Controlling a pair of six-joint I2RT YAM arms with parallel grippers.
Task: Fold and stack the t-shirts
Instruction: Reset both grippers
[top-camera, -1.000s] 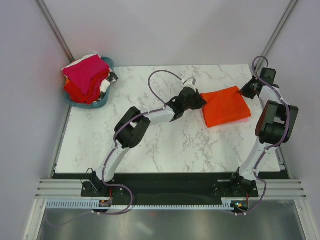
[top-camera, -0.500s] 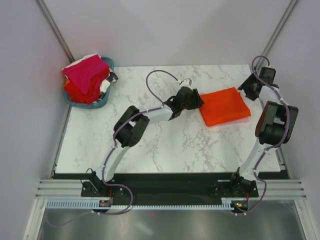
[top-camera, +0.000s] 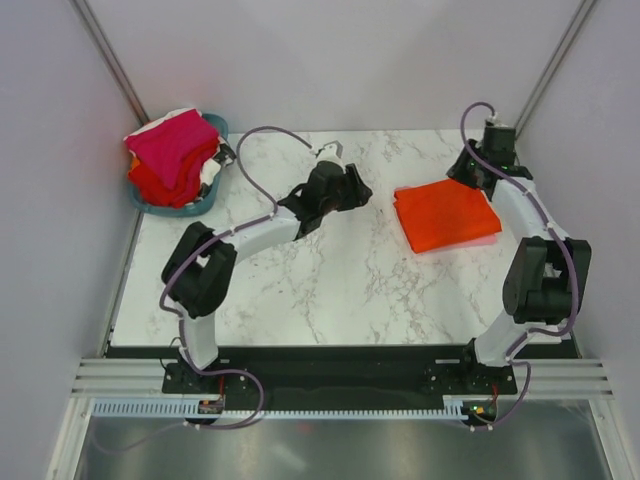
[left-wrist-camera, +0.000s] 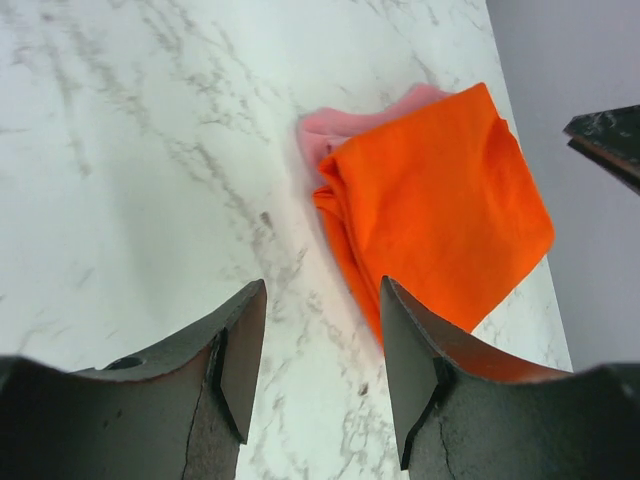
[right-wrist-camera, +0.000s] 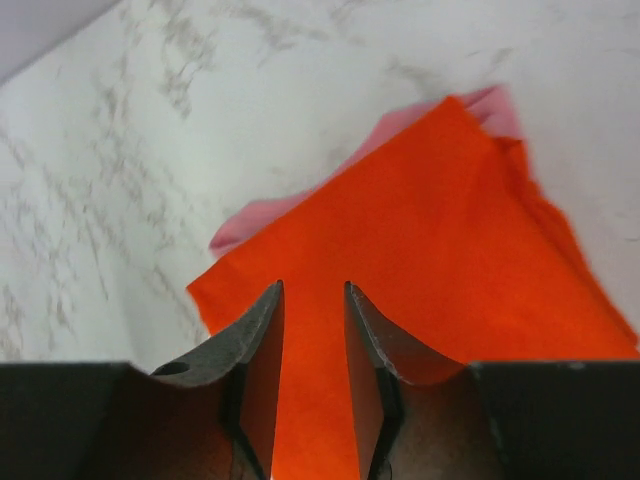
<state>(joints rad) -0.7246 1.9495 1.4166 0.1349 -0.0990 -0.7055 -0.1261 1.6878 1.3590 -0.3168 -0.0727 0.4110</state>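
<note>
Basket (top-camera: 218, 127) of heaped shirts (top-camera: 172, 150) well left of orange shirt (top-camera: 447, 212), nearer left gripper (top-camera: 358, 190) than right gripper (top-camera: 468, 172), both parted, empty

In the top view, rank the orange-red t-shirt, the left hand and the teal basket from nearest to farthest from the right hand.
Measured from the right hand:
1. Orange-red t-shirt: folded, on the right side, just beside that hand.
2. Left hand: in the middle, left of the shirt.
3. Teal basket: in the far-left corner.
</note>
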